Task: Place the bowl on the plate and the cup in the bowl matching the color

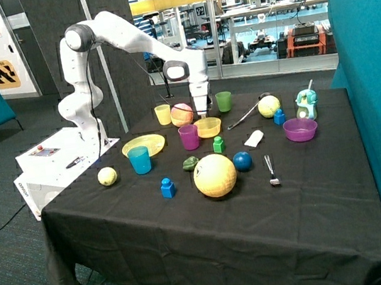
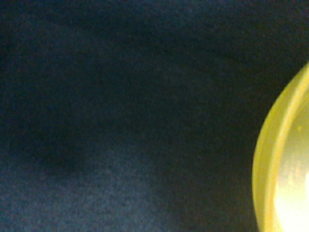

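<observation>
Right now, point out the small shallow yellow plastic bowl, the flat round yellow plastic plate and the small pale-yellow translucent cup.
Small shallow yellow plastic bowl point(image 1: 208, 127): outside view, its inside.
Flat round yellow plastic plate point(image 1: 143, 145): outside view, its flat middle.
Small pale-yellow translucent cup point(image 1: 163, 114): outside view, its side wall.

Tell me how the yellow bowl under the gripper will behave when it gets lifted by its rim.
The yellow bowl looks like thin plastic, so probably light and fairly stiff. Its smooth, glossy rim may slip in a narrow pinch. Shallow and wide, it seems unlikely to tip, though held by one edge it could tilt. The gripper sits right at it.
</observation>
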You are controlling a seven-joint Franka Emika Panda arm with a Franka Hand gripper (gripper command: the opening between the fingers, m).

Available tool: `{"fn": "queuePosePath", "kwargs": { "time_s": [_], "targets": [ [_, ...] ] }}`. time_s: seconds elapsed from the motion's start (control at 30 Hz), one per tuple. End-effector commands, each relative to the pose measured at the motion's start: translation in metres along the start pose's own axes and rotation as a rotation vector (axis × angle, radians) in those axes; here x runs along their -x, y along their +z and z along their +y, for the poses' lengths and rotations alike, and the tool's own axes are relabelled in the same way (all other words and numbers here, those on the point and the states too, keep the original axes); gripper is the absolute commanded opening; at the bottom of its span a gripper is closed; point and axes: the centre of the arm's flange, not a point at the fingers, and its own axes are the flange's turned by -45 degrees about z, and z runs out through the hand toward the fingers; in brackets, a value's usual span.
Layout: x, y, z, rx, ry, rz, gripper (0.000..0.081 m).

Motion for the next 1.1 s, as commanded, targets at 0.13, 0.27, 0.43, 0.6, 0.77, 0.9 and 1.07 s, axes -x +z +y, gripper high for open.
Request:
{"fn": "queuePosePath", "kwargs": {
  "time_s": [0.13,0.27,0.43,0.6,0.77,0.9,1.07],
  "targets": [
    [-0.003,0.014,-0.001,0.0,-0.001,0.0004,0.0403],
    [-0.002,0.017,-0.002,0.0,-0.006,0.0004,0.0398],
    [-0.001,0.021,-0.002,0.0,-0.012,0.0004,0.0389],
    [0.0,0.025,-0.003,0.0,-0.015,0.0004,0.0385],
    [0.0,0.029,-0.003,0.0,-0.013,0.0004,0.0382],
    [-0.001,0.035,-0.001,0.0,0.002,0.0004,0.0375],
    [0.0,0.036,-0.001,0.0,0.003,0.0004,0.0157]
  ]
}}
